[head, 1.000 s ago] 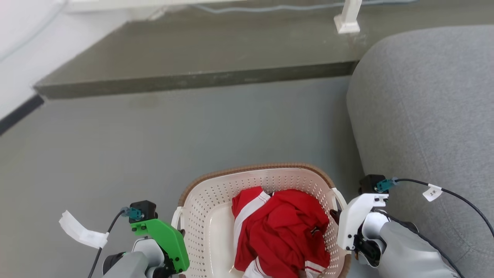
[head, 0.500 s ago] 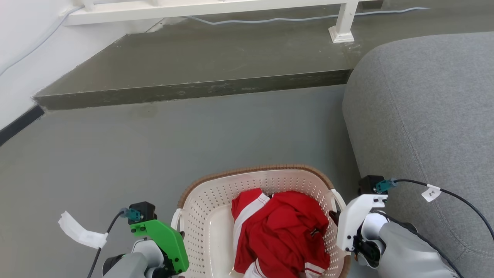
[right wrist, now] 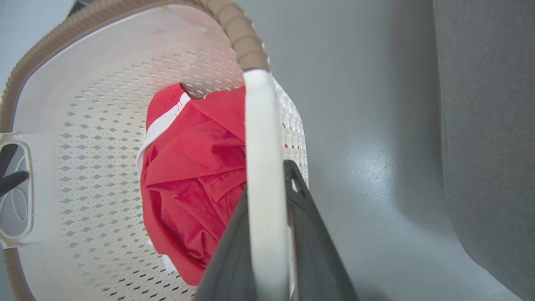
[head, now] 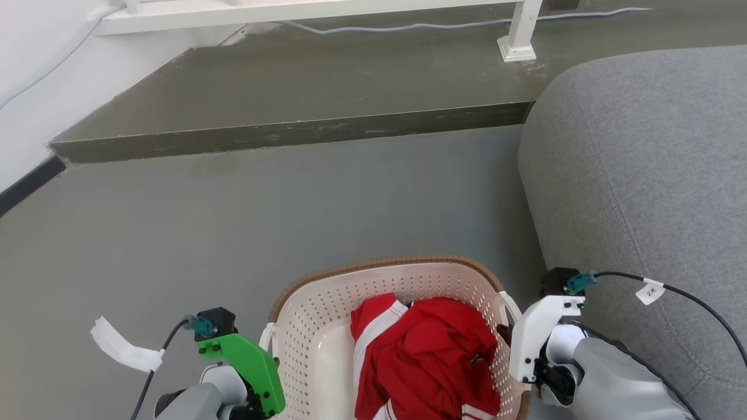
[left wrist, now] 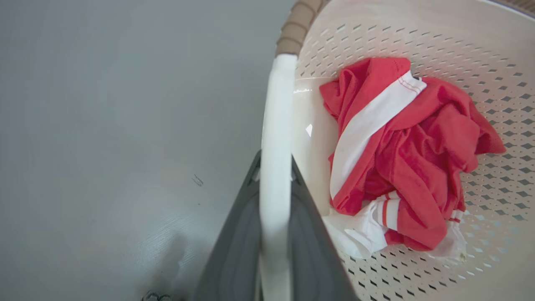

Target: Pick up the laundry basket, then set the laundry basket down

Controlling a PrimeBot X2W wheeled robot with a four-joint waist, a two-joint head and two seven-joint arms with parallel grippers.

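here, laundry basket (head: 315, 350) between left hand (left wrist: 274, 164) and right hand (right wrist: 267, 180), handles (left wrist: 275, 104) clamped

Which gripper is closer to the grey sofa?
Right. The right gripper clamps the basket by the handle on the side of the sofa; the left gripper clamps the opposite handle, with the basket between it and the sofa.

Green mount (head: 248, 364) backs left claw (left wrist: 274, 165), white mount (head: 540, 332) right claw (right wrist: 267, 179); black cables (head: 620, 273).

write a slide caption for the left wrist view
Left gripper clamped on the white loop handle of the laundry basket, red-and-white garment heaped inside, grey floor alongside.
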